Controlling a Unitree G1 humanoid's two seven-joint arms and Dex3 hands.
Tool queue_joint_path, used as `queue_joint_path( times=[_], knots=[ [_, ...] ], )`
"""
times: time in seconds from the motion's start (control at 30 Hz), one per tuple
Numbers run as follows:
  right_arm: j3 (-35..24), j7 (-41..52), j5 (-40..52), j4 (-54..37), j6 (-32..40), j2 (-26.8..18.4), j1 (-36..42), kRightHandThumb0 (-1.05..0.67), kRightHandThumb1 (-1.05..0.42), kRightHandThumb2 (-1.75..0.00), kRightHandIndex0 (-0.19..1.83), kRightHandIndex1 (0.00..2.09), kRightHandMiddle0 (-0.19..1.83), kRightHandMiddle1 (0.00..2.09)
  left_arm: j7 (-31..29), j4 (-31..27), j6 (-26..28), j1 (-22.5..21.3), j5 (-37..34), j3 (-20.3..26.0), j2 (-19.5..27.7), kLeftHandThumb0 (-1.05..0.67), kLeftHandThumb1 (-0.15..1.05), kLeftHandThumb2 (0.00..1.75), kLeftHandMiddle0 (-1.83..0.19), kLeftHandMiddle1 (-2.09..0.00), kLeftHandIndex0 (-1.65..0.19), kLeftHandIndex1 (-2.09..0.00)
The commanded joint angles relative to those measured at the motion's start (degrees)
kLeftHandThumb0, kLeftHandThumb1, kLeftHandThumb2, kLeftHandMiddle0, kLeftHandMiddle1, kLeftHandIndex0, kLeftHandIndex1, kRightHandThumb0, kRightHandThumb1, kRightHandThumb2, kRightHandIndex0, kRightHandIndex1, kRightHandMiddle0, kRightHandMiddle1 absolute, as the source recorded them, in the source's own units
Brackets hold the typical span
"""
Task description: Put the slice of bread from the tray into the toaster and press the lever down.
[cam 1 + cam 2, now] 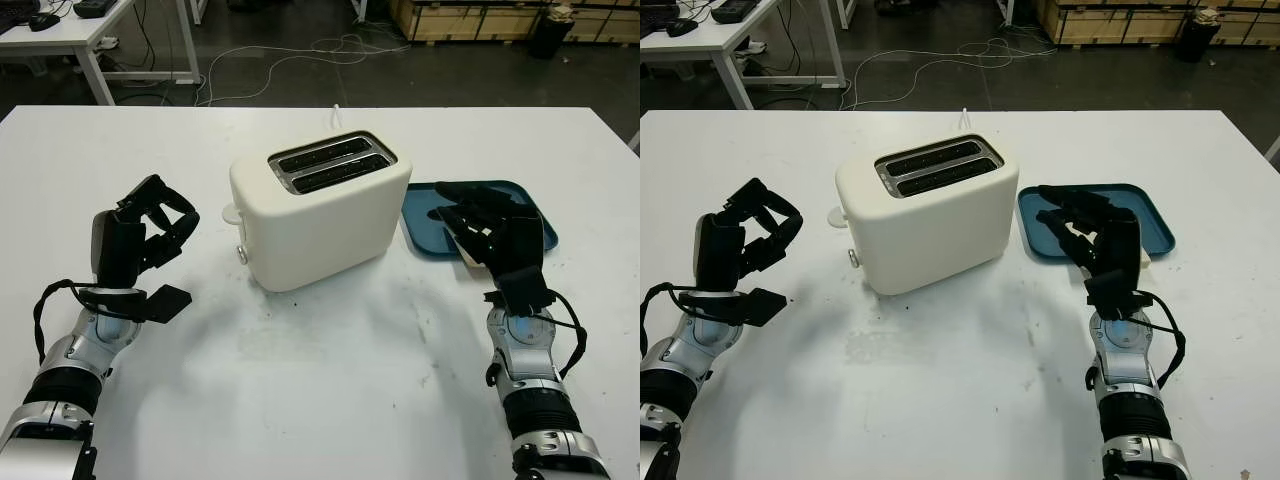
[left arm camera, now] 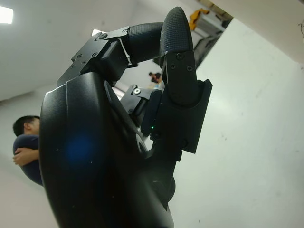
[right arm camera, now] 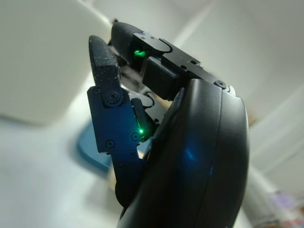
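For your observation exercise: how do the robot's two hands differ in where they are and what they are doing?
The left hand is raised left of the toaster, above bare table; the right hand reaches over the blue tray, to the toaster's right. The left hand's fingers are curled on nothing; the right hand grips nothing either. Both are black.

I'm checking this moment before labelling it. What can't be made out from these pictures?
- Slice of bread: the right robot hand over the dark blue plastic tray covers it in both eye views, leaving a pale edge. It is not grasped.
- Lever of the cream two-slot toaster: its position on the end face is too small to read.
- Left robot hand: curled, holding nothing, above the white table.
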Motion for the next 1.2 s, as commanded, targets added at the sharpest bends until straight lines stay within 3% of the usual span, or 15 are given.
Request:
queue_joint_path(
  times=[0.0,0.13,0.27,0.6,0.77,1.17],
  knots=[
    [0.57,-5.96,-8.95,-1.46,-1.23,-4.78,2.54,-0.46,-0.87,0.0,0.76,0.51,0.9,0.0,0.34,0.29,-0.56,0.44,-0.12,-0.19,0.2,-1.05,0.92,0.43,-0.73,-1.74,-0.51,-1.56],
    [2.64,-17.48,-24.44,-2.18,3.89,-12.31,5.62,-0.45,-0.82,0.0,0.67,0.3,0.78,0.0,0.66,0.85,-0.65,0.16,0.02,-0.13,0.52,-1.05,0.92,0.43,-0.74,-1.75,-0.52,-1.56],
    [5.45,-24.32,-31.84,0.67,9.02,-18.11,6.93,-0.48,-0.78,-0.01,0.61,0.18,0.66,0.0,0.55,0.3,0.34,0.1,-0.19,0.05,0.37,-1.05,0.92,0.45,-0.75,-1.75,-0.53,-1.58],
    [9.8,-28.42,-35.03,0.51,16.57,-26.18,10.58,-0.6,-0.71,0.0,0.48,0.05,0.52,0.0,0.71,0.27,0.18,-0.36,0.1,-0.05,0.63,-1.05,0.92,0.45,-0.72,-1.75,-0.5,-1.57],
    [12.43,-31.23,-36.77,1.13,19.52,-26.63,9.69,-0.61,-0.7,0.0,0.41,0.01,0.44,0.0,0.17,0.27,0.44,-0.37,-0.39,0.06,0.56,-1.05,0.92,0.45,-0.73,-1.75,-0.52,-1.58],
    [21.62,-39.12,-36.88,17.76,20.8,-22.61,-0.47,-0.53,-0.76,-0.01,0.42,0.01,0.42,0.01,-0.33,-0.08,1.2,-0.4,-0.57,0.13,0.85,-1.05,0.92,0.45,-0.76,-1.75,-0.53,-1.58]
  ],
)
